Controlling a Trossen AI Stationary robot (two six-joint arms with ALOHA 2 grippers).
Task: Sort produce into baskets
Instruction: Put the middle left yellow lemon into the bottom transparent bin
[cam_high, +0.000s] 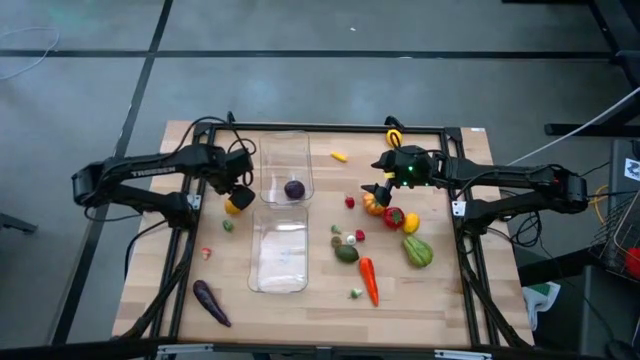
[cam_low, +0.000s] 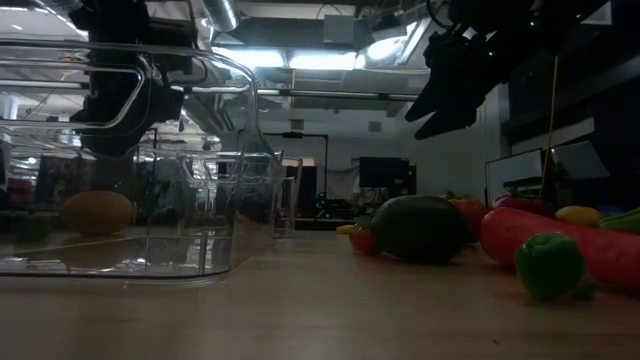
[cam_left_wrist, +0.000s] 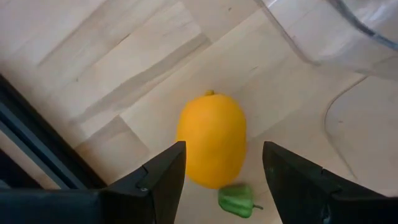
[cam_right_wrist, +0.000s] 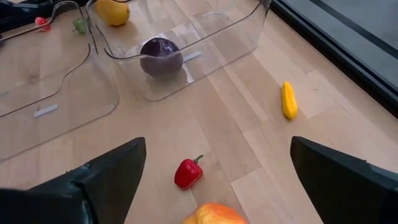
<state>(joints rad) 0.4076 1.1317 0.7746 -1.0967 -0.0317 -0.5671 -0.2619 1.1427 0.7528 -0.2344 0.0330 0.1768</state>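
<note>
My left gripper (cam_high: 239, 196) is open above a yellow lemon (cam_left_wrist: 211, 148) that lies on the table left of the far clear bin (cam_high: 285, 160). Its fingers stand on either side of the lemon without touching it. A tiny green pepper (cam_left_wrist: 236, 200) lies beside the lemon. The far bin holds a round purple piece (cam_right_wrist: 161, 56). The near bin (cam_high: 280, 258) holds nothing. My right gripper (cam_high: 379, 190) is wide open above an orange pepper (cam_right_wrist: 211, 215) and a small red pepper (cam_right_wrist: 188, 173), clear of both.
Right of the bins lie a red-and-yellow piece (cam_high: 393, 216), a lemon (cam_high: 410, 222), a green vegetable (cam_high: 418, 250), an avocado (cam_high: 346, 253) and a carrot (cam_high: 369, 280). A small yellow piece (cam_high: 339, 156) lies at the far side, and an aubergine (cam_high: 210, 302) at the near left.
</note>
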